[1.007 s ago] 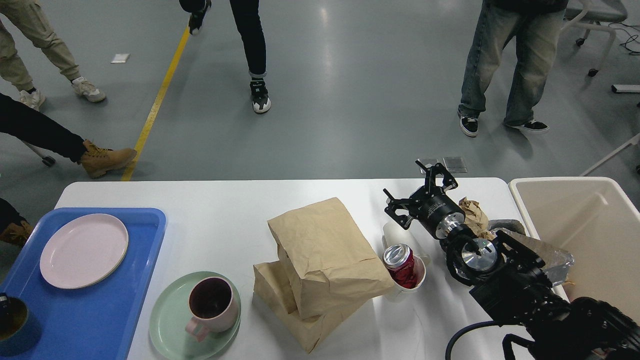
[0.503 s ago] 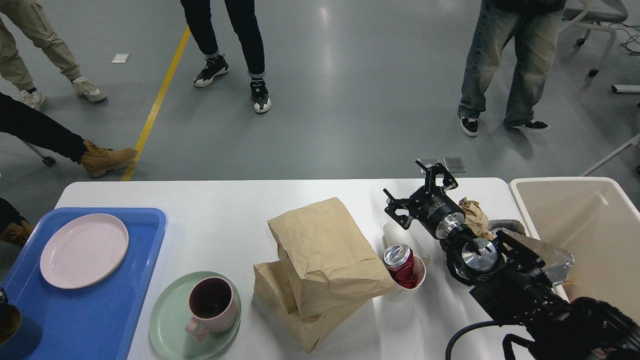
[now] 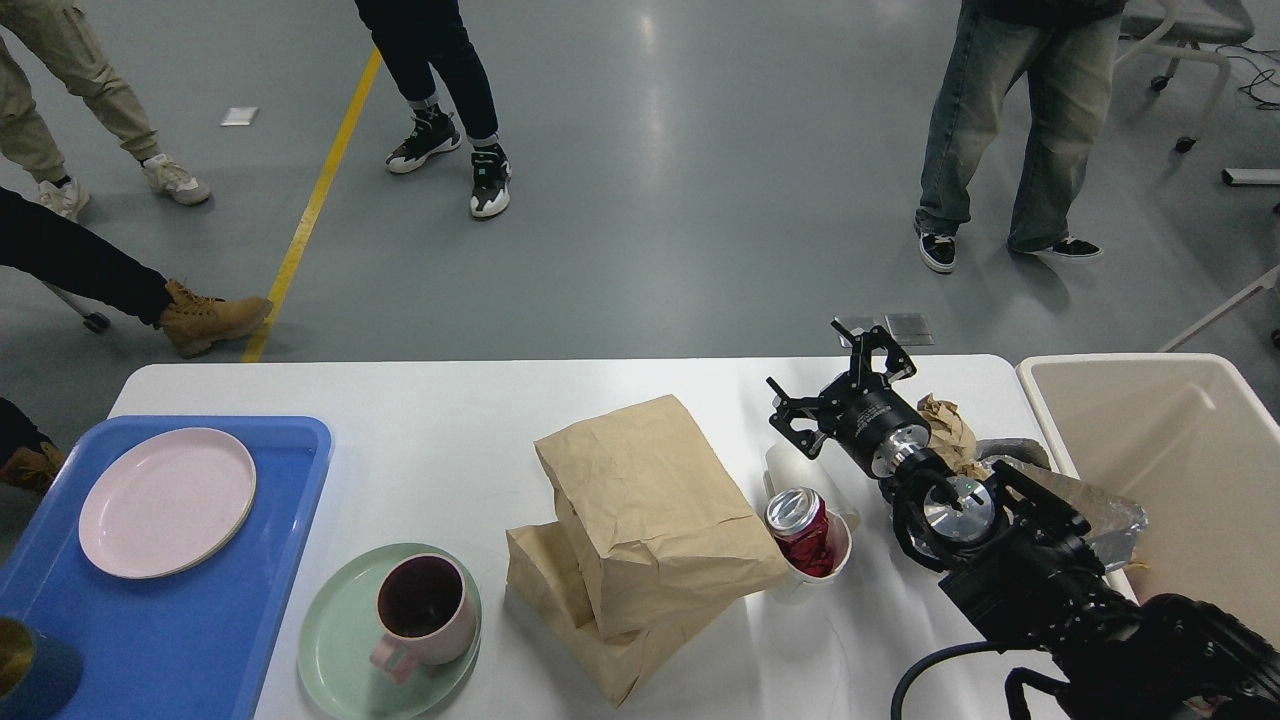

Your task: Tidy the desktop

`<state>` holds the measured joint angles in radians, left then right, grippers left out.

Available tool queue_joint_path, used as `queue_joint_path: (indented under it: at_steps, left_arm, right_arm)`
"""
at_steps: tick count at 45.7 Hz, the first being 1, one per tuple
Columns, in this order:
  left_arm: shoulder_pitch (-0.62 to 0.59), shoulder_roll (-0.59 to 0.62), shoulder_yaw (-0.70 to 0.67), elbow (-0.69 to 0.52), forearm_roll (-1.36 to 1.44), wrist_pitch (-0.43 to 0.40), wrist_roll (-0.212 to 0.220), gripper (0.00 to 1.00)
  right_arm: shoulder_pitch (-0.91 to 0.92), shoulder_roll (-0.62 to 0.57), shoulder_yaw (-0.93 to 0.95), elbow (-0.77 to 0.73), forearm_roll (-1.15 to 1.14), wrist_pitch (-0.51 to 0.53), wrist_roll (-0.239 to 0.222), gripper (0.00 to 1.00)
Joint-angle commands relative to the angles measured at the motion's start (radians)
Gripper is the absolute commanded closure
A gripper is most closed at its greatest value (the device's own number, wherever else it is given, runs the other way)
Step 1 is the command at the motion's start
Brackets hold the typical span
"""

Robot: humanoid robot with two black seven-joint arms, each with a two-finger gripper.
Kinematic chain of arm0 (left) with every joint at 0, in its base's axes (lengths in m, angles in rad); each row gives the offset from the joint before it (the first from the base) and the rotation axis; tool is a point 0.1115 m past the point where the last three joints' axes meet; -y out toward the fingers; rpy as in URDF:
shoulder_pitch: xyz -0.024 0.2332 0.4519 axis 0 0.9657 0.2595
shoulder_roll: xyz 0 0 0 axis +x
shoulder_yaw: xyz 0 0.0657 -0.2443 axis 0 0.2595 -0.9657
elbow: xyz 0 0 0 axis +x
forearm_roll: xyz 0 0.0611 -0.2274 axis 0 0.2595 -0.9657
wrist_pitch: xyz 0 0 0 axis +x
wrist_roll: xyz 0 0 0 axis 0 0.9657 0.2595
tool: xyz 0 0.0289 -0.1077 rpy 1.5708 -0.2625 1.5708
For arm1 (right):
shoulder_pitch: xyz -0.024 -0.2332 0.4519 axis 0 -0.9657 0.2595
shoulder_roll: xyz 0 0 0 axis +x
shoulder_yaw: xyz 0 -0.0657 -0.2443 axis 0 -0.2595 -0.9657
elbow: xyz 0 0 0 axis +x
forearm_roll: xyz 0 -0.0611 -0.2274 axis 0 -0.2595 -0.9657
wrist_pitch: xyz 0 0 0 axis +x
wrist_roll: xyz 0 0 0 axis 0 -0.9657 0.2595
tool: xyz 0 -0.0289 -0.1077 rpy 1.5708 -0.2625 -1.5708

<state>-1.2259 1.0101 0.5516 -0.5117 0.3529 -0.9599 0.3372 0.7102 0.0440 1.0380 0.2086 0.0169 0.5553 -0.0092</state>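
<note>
The white desktop fills the lower half of the head view. My right gripper hovers open over its far right part, fingers spread, nothing between them. It is just behind a red crushed can that stands in a white cup. A crumpled brown paper ball lies right of the gripper. Two brown paper bags are stacked in the middle. A pink mug sits on a green plate. My left gripper is out of view.
A blue tray at the left holds a pink plate and, at the corner, a dark blue cup. A beige bin stands at the right edge, with a silver foil bag beside it. People stand on the floor behind.
The dark blue cup has stayed at the lower left corner of the view. A person behind the table has stepped left. My right arm has not moved.
</note>
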Motion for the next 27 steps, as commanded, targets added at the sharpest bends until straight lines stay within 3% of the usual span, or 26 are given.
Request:
queue_joint_path:
  at_steps: [1,15,20,27]
  left_arm:
    - [-0.144,0.045,0.002,-0.024,-0.009,0.0,-0.003,0.08]
    - [-0.507,0.058,0.126,-0.128,-0.023,0.0,-0.018,0.08]
    - [-0.642,0.007,0.276,-0.165,-0.078,0.0,-0.046,0.08]
    - [-0.849,-0.1,0.568,-0.221,-0.208,0.0,-0.121,0.08]
  right_arm:
    - [0.0,0.0,0.001,0.0,0.0,0.0,0.0,0.0]
    - [0.0,-0.001,0.001,0.0,0.0,0.0,0.0,0.0]
    - [0.0,-0.001,0.001,0.0,0.0,0.0,0.0,0.0]
    - [0.0,-0.001,0.001,0.0,0.0,0.0,0.0,0.0]
